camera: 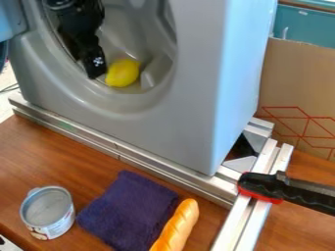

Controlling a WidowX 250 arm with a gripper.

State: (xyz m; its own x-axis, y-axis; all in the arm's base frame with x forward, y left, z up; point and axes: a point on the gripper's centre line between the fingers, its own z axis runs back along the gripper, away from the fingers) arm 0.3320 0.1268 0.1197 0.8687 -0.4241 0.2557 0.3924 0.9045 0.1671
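The black hand (96,68) is inside the round opening of a grey machine (177,122), just beside a yellow lemon (122,72), probably a toy; whether it is open or closed, I cannot tell. A purple cloth (130,211) lies on the counter (46,152) between a can (47,212) and a bread loaf (177,226).

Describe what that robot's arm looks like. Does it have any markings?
The arm is black, with chunky, segmented housings. Its end effector is also black and blocky, with a small, speckled white marking near its tip.
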